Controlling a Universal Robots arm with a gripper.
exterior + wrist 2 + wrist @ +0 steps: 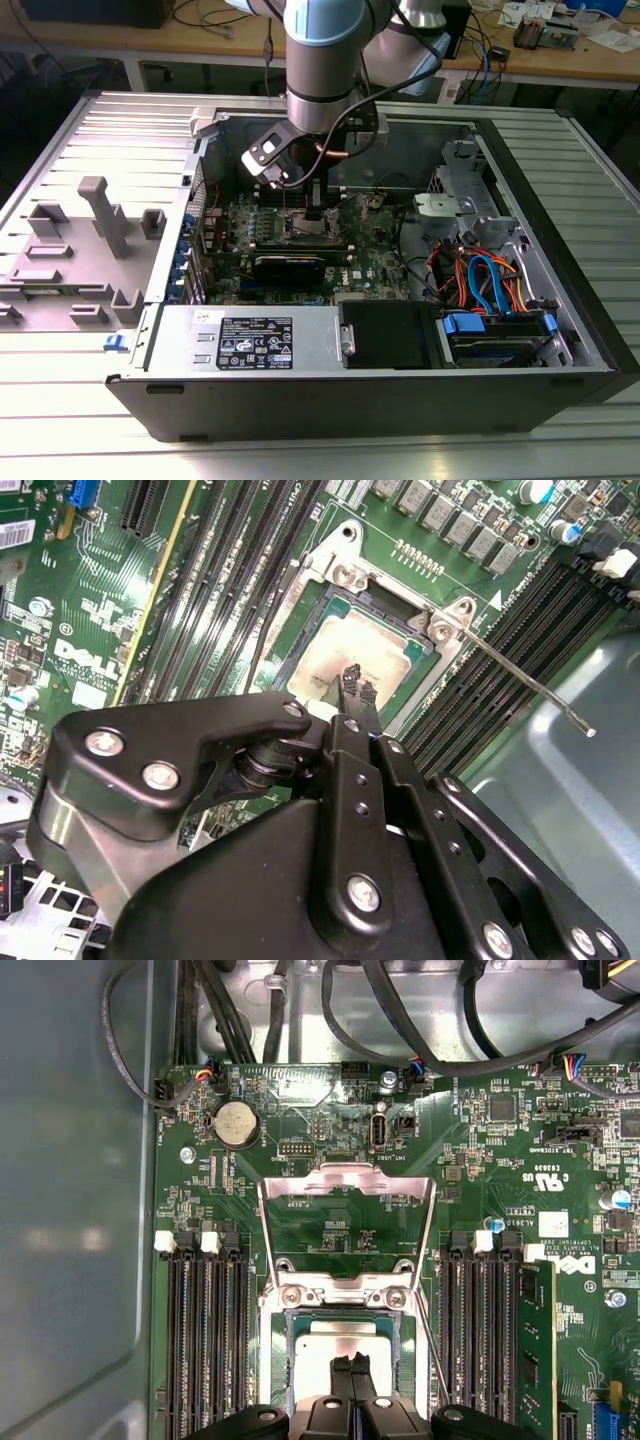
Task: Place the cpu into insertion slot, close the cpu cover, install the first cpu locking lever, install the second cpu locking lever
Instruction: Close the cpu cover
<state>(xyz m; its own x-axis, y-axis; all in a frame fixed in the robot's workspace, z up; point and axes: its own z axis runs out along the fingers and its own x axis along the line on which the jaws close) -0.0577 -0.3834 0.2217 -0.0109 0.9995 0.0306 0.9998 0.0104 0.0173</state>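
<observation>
Gripper [357, 687] fingers together, nothing between, tips over cpu [325, 1338] centre; contact unclear. Cpu sits in insertion slot [345, 1295]. Cpu cover [345, 1178] swung open beside slot.

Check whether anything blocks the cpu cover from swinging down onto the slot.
Yes. The cover stands open beyond the slot, where the cpu already lies. The gripper, tips shut, sits right over the cpu, probably in the cover's swing path. Nothing else visible intervenes.
</observation>
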